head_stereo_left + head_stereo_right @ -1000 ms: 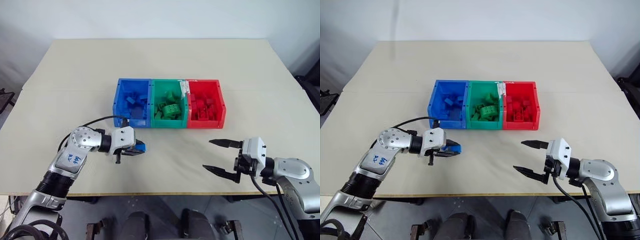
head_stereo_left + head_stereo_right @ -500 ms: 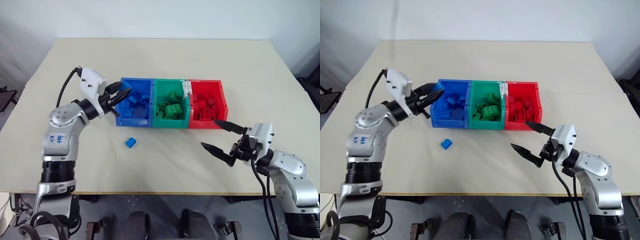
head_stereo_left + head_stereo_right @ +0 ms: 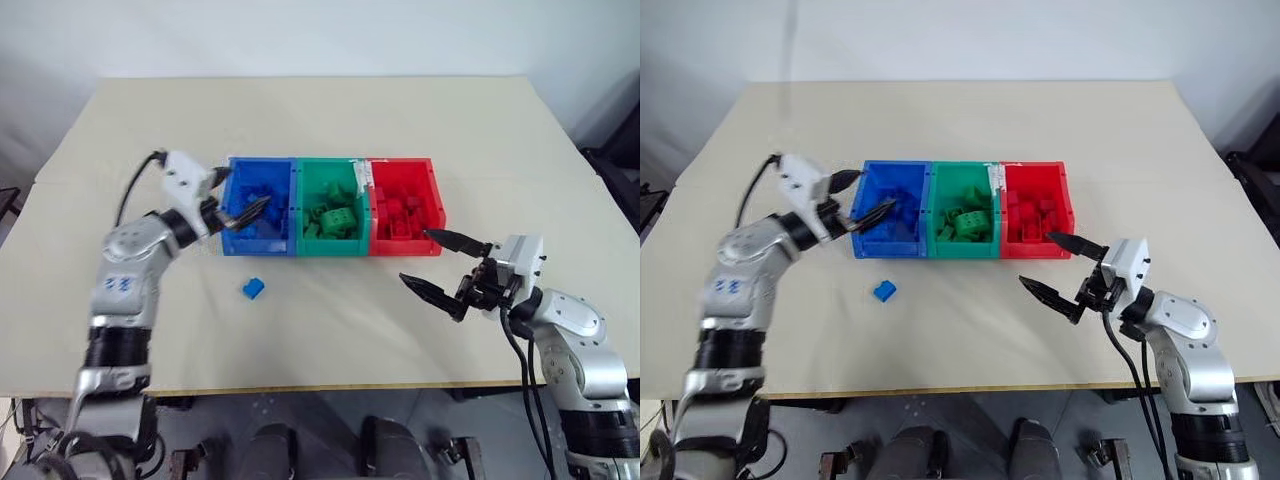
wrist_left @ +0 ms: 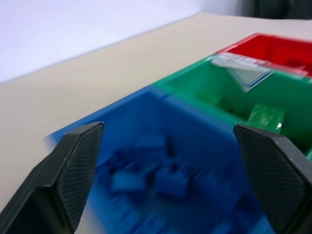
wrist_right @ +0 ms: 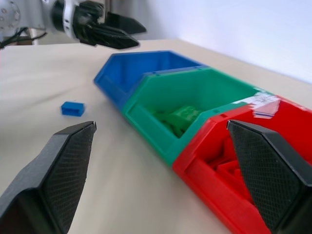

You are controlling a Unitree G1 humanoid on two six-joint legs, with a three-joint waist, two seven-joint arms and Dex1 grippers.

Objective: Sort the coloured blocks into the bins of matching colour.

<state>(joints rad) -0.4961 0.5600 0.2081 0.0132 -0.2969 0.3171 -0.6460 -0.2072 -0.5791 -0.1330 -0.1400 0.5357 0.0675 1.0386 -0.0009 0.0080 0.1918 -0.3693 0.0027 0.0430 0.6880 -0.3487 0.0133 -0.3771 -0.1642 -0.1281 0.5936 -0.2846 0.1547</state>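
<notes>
One small blue block (image 3: 252, 288) lies loose on the worktop (image 3: 330, 340), just in front of the blue bin (image 3: 262, 208) and clear of its wall. It looks like a light, hard plastic brick with studs: stiff, probably a little slick, and best pinched across its two flat sides so it does not twist out. Being so small and light, it could skid if nudged from one side only.

The blue bin stands first in a touching row with the green bin (image 3: 333, 208) and the red bin (image 3: 405, 205); each holds blocks of its own colour. The left gripper (image 3: 247, 212) hangs over the blue bin's near corner with its fingers spread wide and nothing between them. The right gripper (image 3: 432, 265) hovers in front of the red bin, fingers likewise spread and empty.

Around the loose block the worktop is bare on every side, so there is open room to come down on it; the front edge is well apart from it.
</notes>
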